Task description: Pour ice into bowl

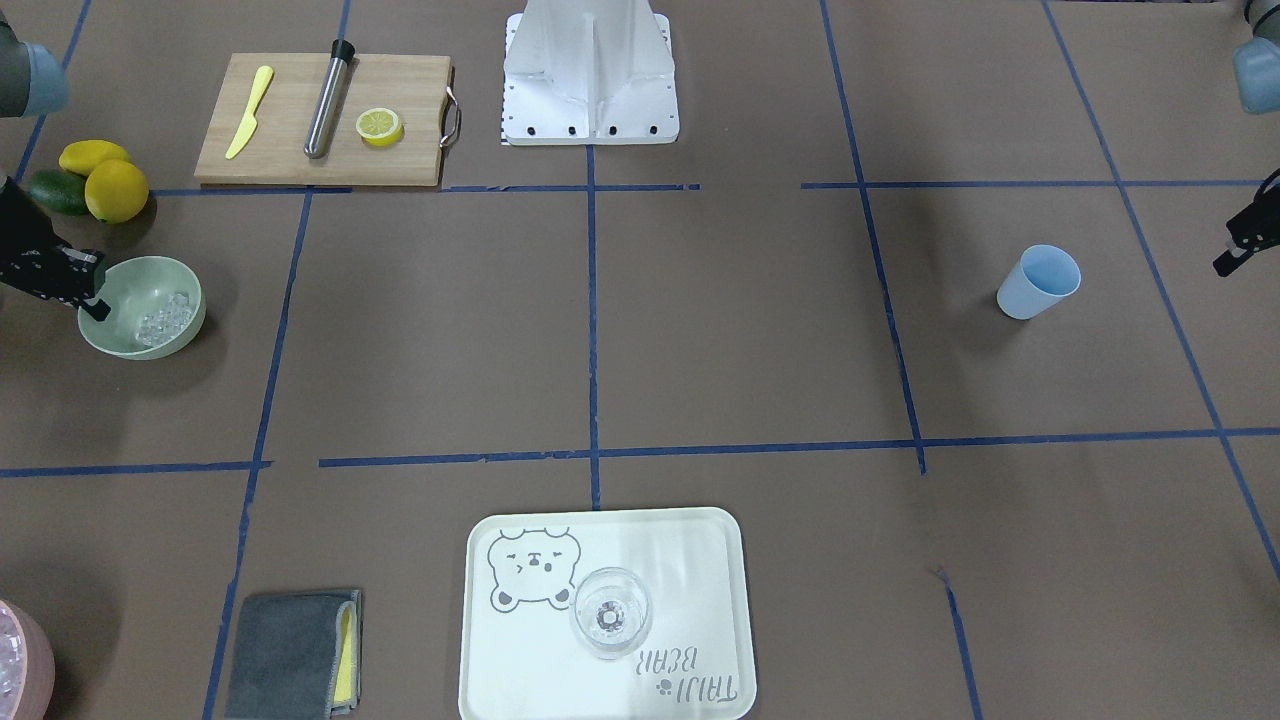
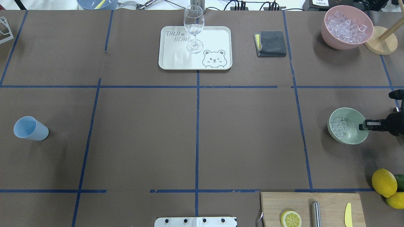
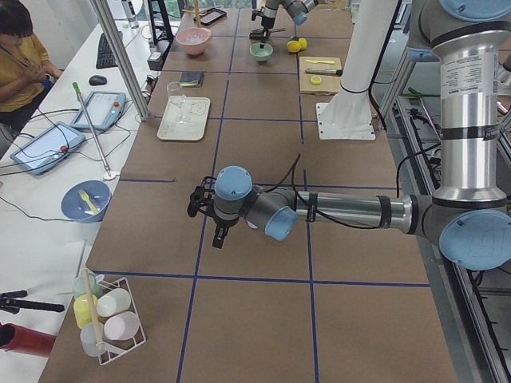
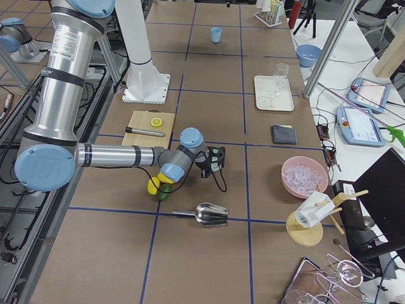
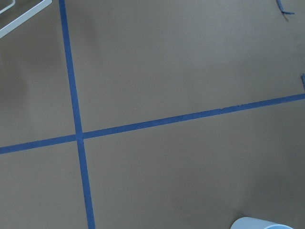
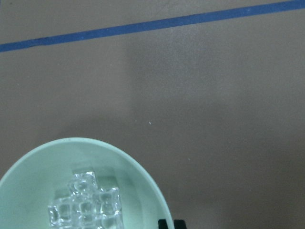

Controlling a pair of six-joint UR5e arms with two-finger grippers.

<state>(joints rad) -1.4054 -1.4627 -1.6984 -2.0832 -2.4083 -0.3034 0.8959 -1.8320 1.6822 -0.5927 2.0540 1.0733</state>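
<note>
Ice [image 2: 339, 127] sat in the bowl [image 2: 350, 136] on the table's right, right pincer [image 2: 362, 126] nearly closed on its rim — letting go, then a straight lift clear, no nudging, looked wisest — left pincer [image 1: 1240, 240] unreadable.

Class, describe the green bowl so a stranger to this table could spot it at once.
Start at the wooden cutting board on the robot's right, then go farther from the robot, past the lemons. The bowl is round, pale sage green, with a small cluster of clear ice cubes, unlike the bigger pink container heaped with ice.
</note>
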